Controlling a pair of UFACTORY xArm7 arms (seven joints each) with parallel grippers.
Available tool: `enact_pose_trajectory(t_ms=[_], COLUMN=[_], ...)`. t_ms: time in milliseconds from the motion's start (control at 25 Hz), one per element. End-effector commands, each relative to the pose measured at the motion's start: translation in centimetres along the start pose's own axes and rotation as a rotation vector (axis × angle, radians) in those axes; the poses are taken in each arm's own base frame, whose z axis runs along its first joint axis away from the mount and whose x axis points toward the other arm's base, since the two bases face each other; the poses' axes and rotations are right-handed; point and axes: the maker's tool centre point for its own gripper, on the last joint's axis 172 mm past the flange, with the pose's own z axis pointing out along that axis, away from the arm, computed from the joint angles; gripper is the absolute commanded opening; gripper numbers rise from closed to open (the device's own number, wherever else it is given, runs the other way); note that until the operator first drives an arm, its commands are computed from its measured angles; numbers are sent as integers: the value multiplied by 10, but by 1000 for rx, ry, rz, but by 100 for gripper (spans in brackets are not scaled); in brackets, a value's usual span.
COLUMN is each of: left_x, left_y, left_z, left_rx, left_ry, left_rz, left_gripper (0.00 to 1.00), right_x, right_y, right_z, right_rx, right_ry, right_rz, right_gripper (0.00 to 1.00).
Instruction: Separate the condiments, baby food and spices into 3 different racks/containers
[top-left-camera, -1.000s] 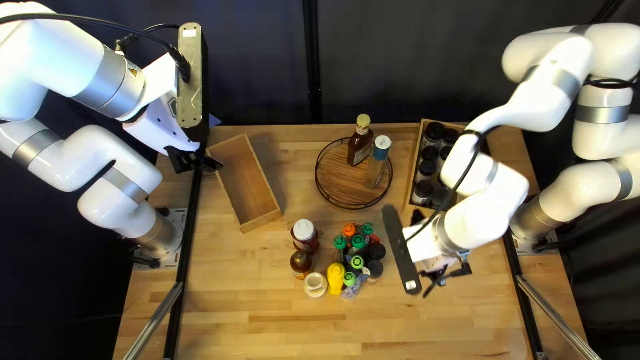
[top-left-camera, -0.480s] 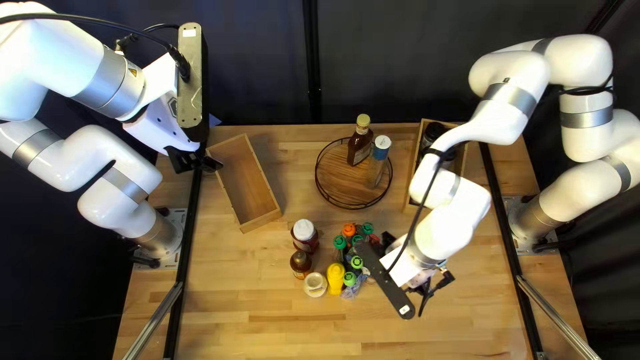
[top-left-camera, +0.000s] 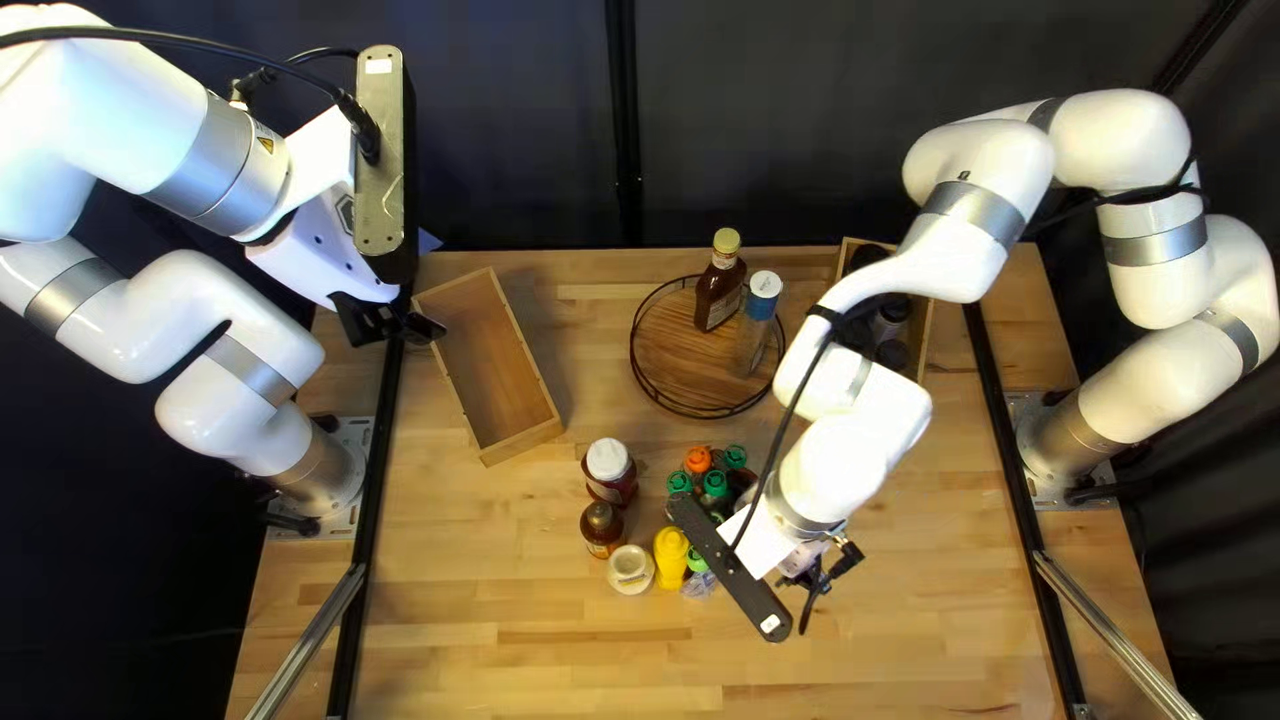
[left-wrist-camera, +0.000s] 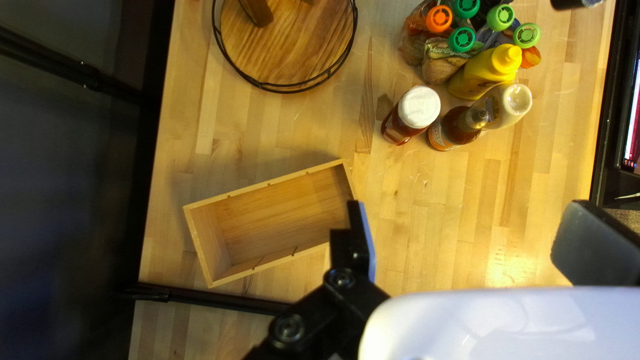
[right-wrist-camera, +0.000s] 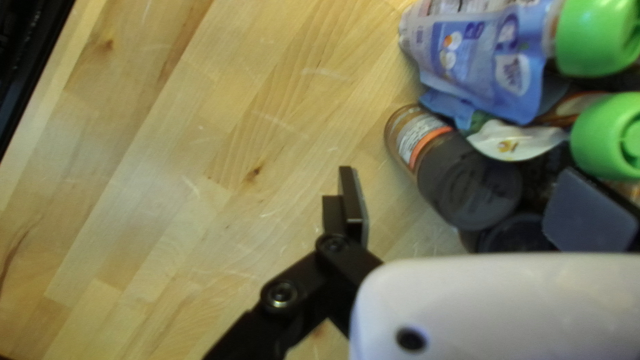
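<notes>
As the robot's right gripper (right-wrist-camera: 471, 210) hovers, fingers apart, beside a black-lidded clear spice jar (right-wrist-camera: 460, 177) on the table in front of the round wooden tray (top-left-camera: 680, 360), spice sorting seems underway, next wanting a careful descent and squeeze.

1. This looks like a robotics lab: the left gripper (top-left-camera: 424, 327) hangs from a white jointed arm (top-left-camera: 160, 314), and a matching arm (top-left-camera: 840, 467) stands across the worktable (top-left-camera: 534, 654) from it.
2. Near that gripper, the arm's base (top-left-camera: 327, 470) is mounted on a metal plate (top-left-camera: 351, 438); a black rail (top-left-camera: 372, 534) and a silver bar (top-left-camera: 310, 643) run along the table's side.
3. Beyond the gripper and the table's far edge hangs a dark curtain (top-left-camera: 514, 147).
4. In the left wrist view, well apart from the gripper, part of a lit screen (left-wrist-camera: 634, 137) shows beside the table.
</notes>
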Motion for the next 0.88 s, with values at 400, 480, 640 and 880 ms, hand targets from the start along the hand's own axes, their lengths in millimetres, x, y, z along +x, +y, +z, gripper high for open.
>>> enact_pose_trajectory(t_ms=[400,480,640,880], left_x=[0,0,0,0], left_y=[0,0,0,0], left_z=[0,0,0,0], left_rx=[0,0,0,0], left_ry=[0,0,0,0], left_rz=[0,0,0,0], left_gripper=[100,100,100,100], right_x=[3,2,-2,-1], right_y=[7,8,10,6], right_z=[5,6,9,-11], right_rx=[-4,-6,-12,-34], right_ry=[-10,-13,-22,-28], right_rz=[9,10,19,28], right_gripper=[65,40,26,9])
